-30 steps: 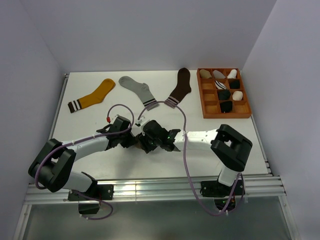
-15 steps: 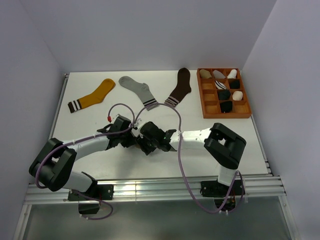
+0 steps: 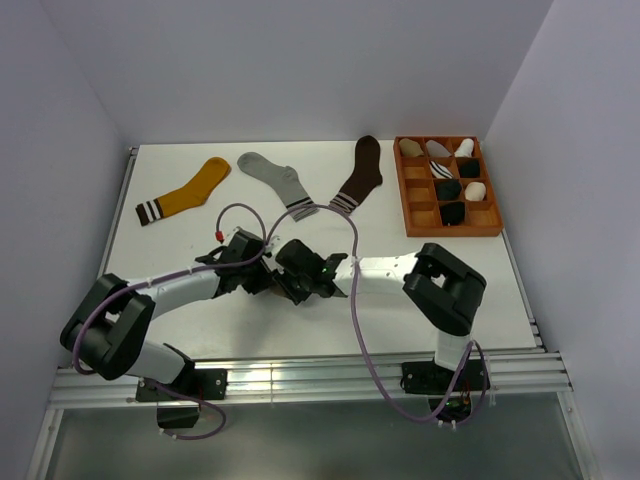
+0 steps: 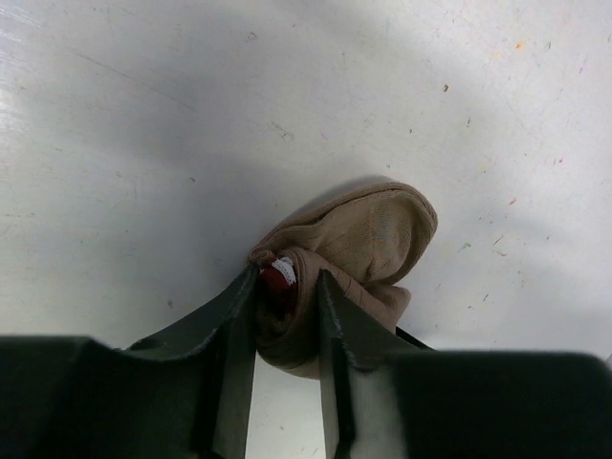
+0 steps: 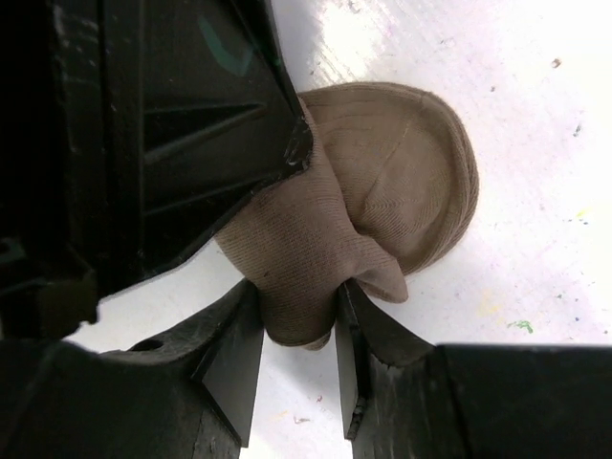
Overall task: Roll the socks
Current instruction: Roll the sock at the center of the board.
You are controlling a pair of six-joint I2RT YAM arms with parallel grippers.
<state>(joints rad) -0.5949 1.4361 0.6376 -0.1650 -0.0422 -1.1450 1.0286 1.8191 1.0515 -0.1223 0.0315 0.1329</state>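
Note:
The taupe sock with a maroon-and-white cuff is bunched into a roll on the white table, shown in the left wrist view (image 4: 378, 225) and the right wrist view (image 5: 406, 177). My left gripper (image 4: 287, 285) is shut on its cuff end, where maroon and white show between the fingers. My right gripper (image 5: 298, 308) is shut on a fold of the same roll, close against the left gripper's body. In the top view both grippers (image 3: 262, 279) (image 3: 292, 284) meet at mid-table and hide the sock. Black and black-and-white-striped rolled bundles (image 3: 441, 169) lie in the tray.
A mustard sock (image 3: 188, 192), a light grey sock (image 3: 275, 180) and a dark brown sock (image 3: 359, 176) lie flat along the far side. A wooden compartment tray (image 3: 406, 196) holding several rolled socks stands at the far right. Cables loop above both wrists.
The right arm has lowered its gripper slightly beside the left gripper. The right gripper has just shut on the taupe sock; the left stays shut on it.

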